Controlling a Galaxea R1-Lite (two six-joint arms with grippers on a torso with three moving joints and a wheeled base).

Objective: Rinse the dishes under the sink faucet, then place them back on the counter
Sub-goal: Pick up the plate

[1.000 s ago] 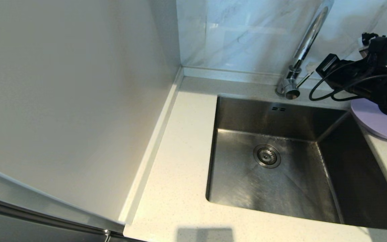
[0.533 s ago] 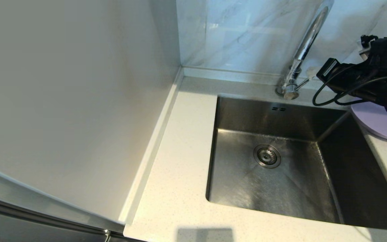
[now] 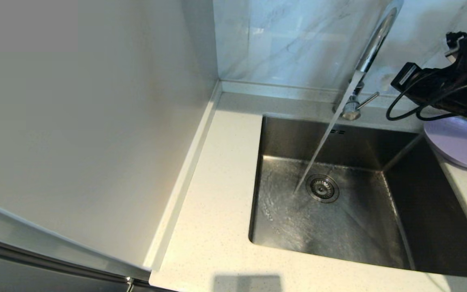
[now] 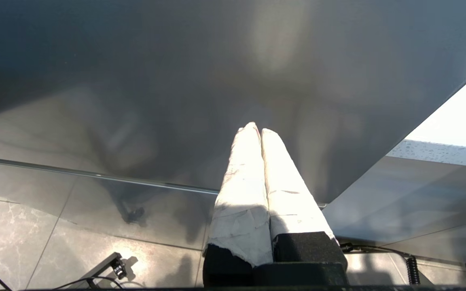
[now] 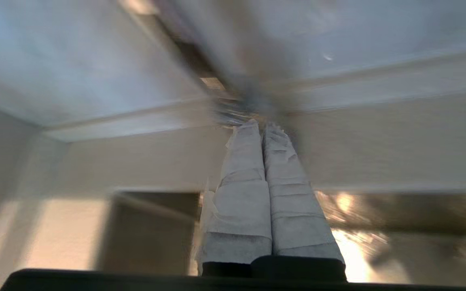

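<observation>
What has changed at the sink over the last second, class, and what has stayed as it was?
Water now runs from the faucet into the sink, striking beside the drain; earlier none ran. The lever has swung up. The right gripper, shut and empty, has drawn back from it toward the right. The plate stays on the counter. The sink holds no dish.

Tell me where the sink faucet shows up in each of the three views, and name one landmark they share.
Head view: the sink faucet rises at the upper right, behind the sink, with water streaming toward the drain.
Left wrist view: not in it; only the shut left gripper.
Right wrist view: a blurred chrome shape just beyond the shut right gripper, likely the faucet.
Shared landmark: the counter, also in the right wrist view.
</observation>
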